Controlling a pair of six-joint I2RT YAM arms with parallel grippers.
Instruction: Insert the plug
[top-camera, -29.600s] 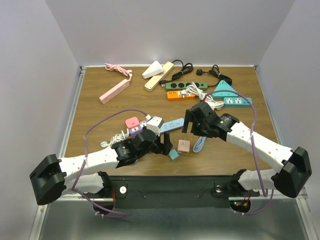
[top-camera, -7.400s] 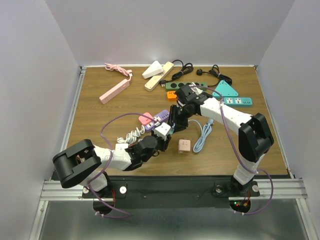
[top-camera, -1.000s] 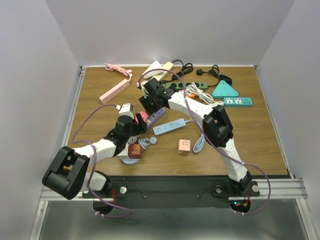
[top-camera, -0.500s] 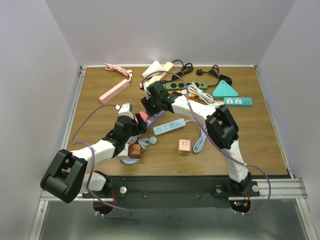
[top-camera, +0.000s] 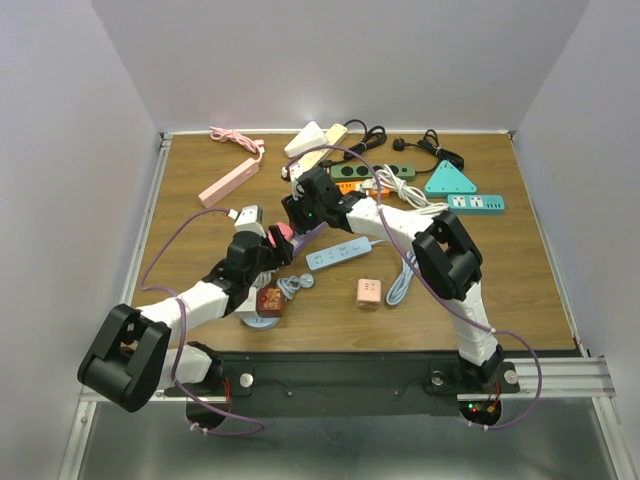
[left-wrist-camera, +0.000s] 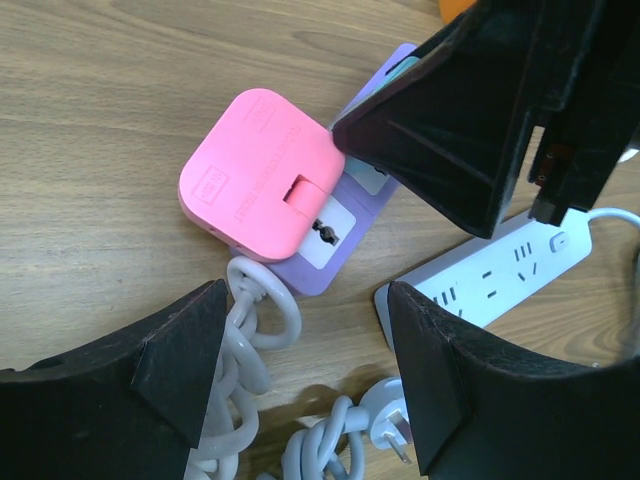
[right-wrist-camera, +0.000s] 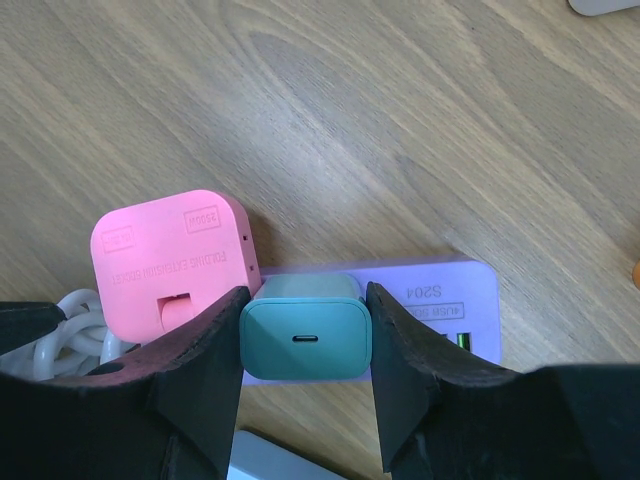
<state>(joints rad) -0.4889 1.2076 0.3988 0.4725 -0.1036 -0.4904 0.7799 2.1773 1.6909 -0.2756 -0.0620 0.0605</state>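
So the right gripper (right-wrist-camera: 305, 345) is clamped on a teal plug (right-wrist-camera: 305, 325), which sits on top of the purple power strip (right-wrist-camera: 440, 300), right up against the pink adapter (right-wrist-camera: 170, 255) at the strip's end. Can't tell if the prongs are seated. The left gripper (left-wrist-camera: 305, 350) has its fingers spread wide, holding nothing, hovering over the coiled white cable (left-wrist-camera: 250, 330) there. A light blue power strip (left-wrist-camera: 500, 275) lies just beside on the wooden table (right-wrist-camera: 400, 120).
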